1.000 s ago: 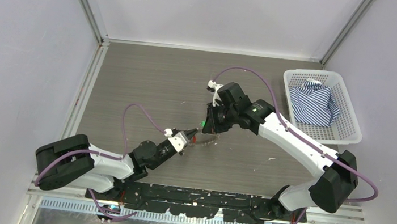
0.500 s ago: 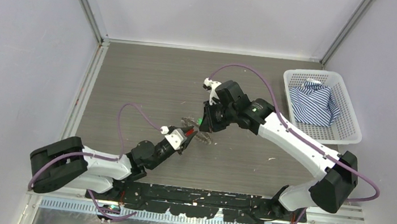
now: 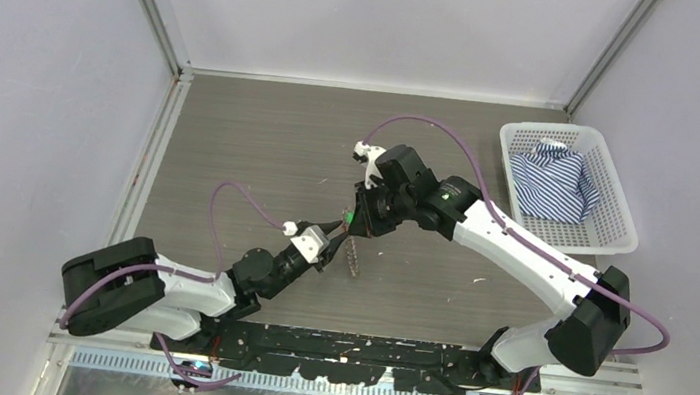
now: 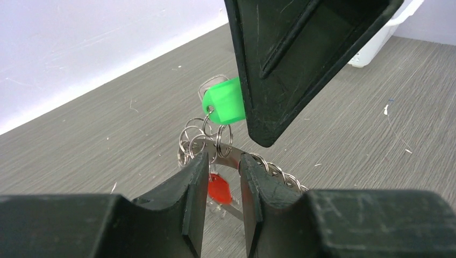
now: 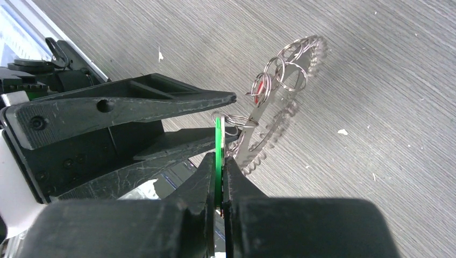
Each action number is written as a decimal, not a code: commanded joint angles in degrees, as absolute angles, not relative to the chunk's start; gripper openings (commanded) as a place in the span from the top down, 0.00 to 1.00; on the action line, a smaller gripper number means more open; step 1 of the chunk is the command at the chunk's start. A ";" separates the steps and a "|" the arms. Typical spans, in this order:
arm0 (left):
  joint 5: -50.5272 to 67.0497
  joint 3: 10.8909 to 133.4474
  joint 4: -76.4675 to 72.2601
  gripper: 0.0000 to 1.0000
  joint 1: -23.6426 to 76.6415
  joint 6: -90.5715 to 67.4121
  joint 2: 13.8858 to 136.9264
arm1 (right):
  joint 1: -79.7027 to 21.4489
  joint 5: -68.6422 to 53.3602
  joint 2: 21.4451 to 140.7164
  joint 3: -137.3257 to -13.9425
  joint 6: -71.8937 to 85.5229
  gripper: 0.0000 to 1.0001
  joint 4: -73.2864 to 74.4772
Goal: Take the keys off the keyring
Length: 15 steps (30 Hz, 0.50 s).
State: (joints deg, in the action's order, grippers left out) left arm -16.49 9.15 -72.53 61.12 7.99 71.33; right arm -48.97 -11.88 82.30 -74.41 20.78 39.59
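Top view: my right tool (image 3: 353, 220) is pressed together on the green key head (image 4: 226, 101). From it the keyring (image 5: 263, 110) and the fan of keys (image 3: 354, 256) hang edge-on over the worktop (image 3: 263, 136), their long axis running 12 to 6 o'clock. My left tool (image 4: 223, 166) reaches in from 8 o'clock and is the nearer to the keyring, jaws clearly apart astride the wire; they do not grip it. By my judgement the green key, at 12 o'clock of the keyring, must be drawn away along that axis.
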 commanded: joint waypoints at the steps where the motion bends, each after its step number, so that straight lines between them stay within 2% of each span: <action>1: -16.78 9.99 -79.71 0.70 61.35 9.76 72.80 | -49.67 -12.03 80.73 -76.07 19.36 0.99 37.97; 12: -16.78 9.93 -81.74 0.69 61.32 12.29 73.15 | -50.31 -12.05 80.41 -75.79 19.00 0.99 38.10; 15: -15.64 10.09 -81.74 0.74 61.34 12.05 74.36 | -50.42 -11.77 80.31 -76.11 19.20 0.99 38.06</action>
